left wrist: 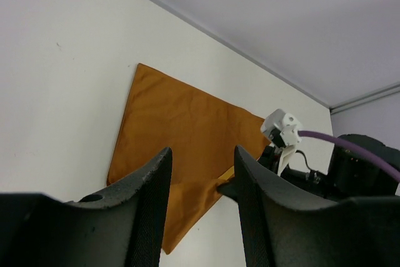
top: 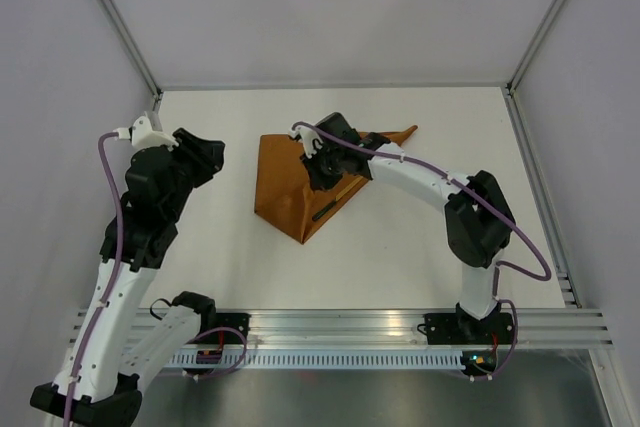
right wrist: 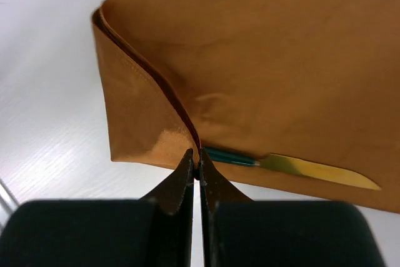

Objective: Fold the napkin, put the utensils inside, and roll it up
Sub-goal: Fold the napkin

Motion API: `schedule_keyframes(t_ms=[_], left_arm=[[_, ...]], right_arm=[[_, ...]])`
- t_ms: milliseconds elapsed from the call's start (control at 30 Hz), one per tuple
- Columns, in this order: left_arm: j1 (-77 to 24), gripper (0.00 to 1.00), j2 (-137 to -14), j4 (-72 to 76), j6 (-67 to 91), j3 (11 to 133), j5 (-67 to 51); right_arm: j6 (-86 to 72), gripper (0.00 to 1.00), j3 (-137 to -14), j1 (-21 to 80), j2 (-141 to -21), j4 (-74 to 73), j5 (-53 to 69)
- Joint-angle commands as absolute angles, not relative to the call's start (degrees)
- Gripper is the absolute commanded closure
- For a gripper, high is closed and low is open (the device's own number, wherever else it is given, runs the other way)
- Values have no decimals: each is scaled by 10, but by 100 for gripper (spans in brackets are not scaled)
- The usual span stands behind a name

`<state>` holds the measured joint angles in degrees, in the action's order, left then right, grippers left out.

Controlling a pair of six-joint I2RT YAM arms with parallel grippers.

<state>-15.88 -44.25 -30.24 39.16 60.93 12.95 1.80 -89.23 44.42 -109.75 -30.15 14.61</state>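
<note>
One utensil [right wrist: 281, 166] lies along napkin [right wrist: 262, 60] edge; right fingers [right wrist: 178, 187] pinch napkin; left fingers [left wrist: 147, 207] parted.

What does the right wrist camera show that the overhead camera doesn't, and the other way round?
Only the right wrist view shows the right fingers pinched shut on a folded edge of the napkin, and a utensil with a teal handle and golden blade lying on the cloth. Only the overhead view shows the napkin's overall shape on the table and the left arm off to the side, not touching it. Both show the rust-orange napkin with the right fingers at it.
</note>
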Motion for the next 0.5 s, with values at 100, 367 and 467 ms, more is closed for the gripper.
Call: schedule_keyframes(t_ms=[100,367,467], left_arm=[[-160,50,-458,-266,381,615,104],[-160,50,-474,-259,379,614,92],[-161,50,-476,-255,379,612,89]], right_arm=[[57,94,-873,389,-1077,-296,134],[70,95,-837,337,-1087,-273,120],[76,94,-832,318,-1096,-270,118]])
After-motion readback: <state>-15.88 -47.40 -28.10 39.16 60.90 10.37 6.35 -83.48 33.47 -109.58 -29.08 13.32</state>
